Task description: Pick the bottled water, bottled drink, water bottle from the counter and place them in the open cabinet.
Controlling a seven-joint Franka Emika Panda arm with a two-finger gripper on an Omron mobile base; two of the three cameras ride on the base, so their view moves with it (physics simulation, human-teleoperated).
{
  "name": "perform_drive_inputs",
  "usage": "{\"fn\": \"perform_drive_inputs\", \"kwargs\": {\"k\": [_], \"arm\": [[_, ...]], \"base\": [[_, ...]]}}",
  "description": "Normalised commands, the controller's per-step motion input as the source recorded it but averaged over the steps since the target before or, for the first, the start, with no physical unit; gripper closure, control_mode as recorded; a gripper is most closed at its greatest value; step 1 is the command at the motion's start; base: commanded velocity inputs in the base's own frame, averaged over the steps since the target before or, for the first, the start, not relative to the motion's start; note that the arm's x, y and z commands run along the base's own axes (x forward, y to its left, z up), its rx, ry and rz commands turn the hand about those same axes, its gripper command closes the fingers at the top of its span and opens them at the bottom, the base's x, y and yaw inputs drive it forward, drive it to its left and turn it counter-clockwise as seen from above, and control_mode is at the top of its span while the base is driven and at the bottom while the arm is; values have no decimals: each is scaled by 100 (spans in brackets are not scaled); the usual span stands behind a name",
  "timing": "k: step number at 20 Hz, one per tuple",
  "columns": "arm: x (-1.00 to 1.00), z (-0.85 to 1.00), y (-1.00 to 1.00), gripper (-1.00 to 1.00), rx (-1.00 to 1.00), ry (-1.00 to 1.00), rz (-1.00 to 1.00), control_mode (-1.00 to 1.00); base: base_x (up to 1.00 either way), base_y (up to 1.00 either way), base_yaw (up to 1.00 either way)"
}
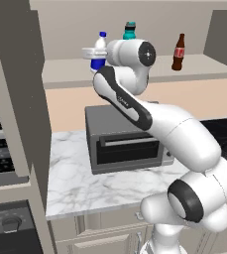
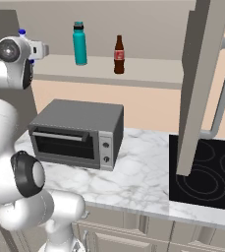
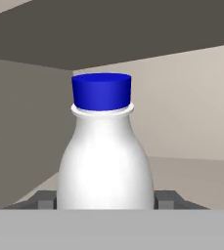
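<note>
Hand view looks straight at the bottled water [image 3: 103, 156], white-bodied here with a blue cap; it stands between the two dark fingertips [image 3: 168, 199] of the claw [image 3: 103, 201], one tip at each side of its body and close against it, so the claw is closed around the bottle; behind it run the pale back wall and a dark side panel of the open cabinet [image 3: 191, 102].

Left base view shows the white arm reaching up over the grey toaster oven [image 1: 122, 139] to the cabinet shelf [image 1: 204, 67]; the bottled water [image 1: 99, 52], blue label showing, sits at the claw [image 1: 92, 52] over the left part of the shelf; whether its base touches the shelf I cannot tell; the water bottle [image 1: 129, 31], teal with a dark lid, stands upright just behind the arm's wrist; the bottled drink [image 1: 179, 52], dark with a red label, stands upright further right, well apart from the other two.

Right base view has the water bottle [image 2: 79, 43] and the bottled drink [image 2: 119, 54] near each other on the shelf; the toaster oven [image 2: 77, 133] sits on the marble table [image 2: 138, 177] beside a black cooktop [image 2: 207, 177].
</note>
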Motion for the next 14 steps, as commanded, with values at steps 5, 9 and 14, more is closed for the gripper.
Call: {"fn": "perform_drive_inputs", "kwargs": {"k": [5, 9, 14], "arm": [[34, -14, 15, 100, 0, 0, 0, -100], [33, -16, 18, 100, 0, 0, 0, -100], [32, -14, 15, 100, 0, 0, 0, -100]], "base": [[0, 0, 0], [0, 0, 0], [0, 0, 0]]}}
